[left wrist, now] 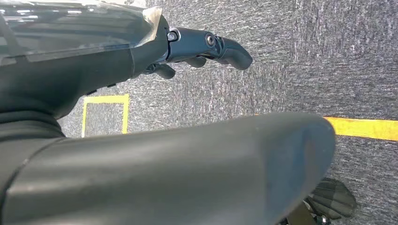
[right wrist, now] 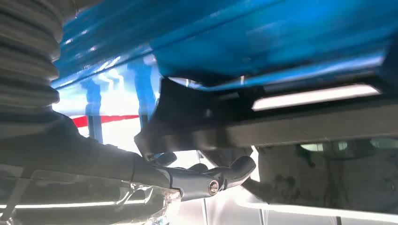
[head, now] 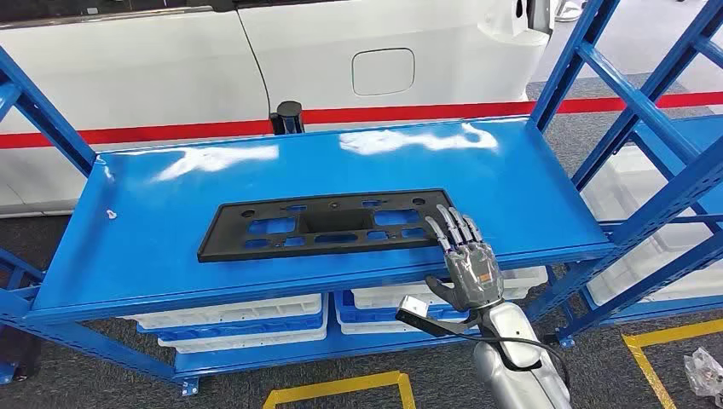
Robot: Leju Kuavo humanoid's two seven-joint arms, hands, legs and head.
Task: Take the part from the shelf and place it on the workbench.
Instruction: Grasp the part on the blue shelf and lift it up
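Observation:
The part point(head: 324, 223) is a flat black plate with several cut-outs, lying along the front of the blue shelf point(head: 170, 196). My right hand point(head: 467, 260) is at the plate's right end. Its fingers are stretched out flat over the plate's near right corner, and its thumb sticks out sideways below the shelf's front edge, so nothing is gripped. The right wrist view shows the dark plate point(right wrist: 197, 117) against the blue shelf, just past the fingertips point(right wrist: 211, 180). My left hand point(left wrist: 202, 47) hangs over grey carpet with its fingers loosely extended and holds nothing.
White bins point(head: 247, 319) sit on the tier under the shelf. Blue uprights and braces point(head: 648, 170) stand to the right, with more bins point(head: 639, 256) behind them. A white car body point(head: 256, 51) is behind the shelf. Yellow tape point(head: 341, 392) marks the floor.

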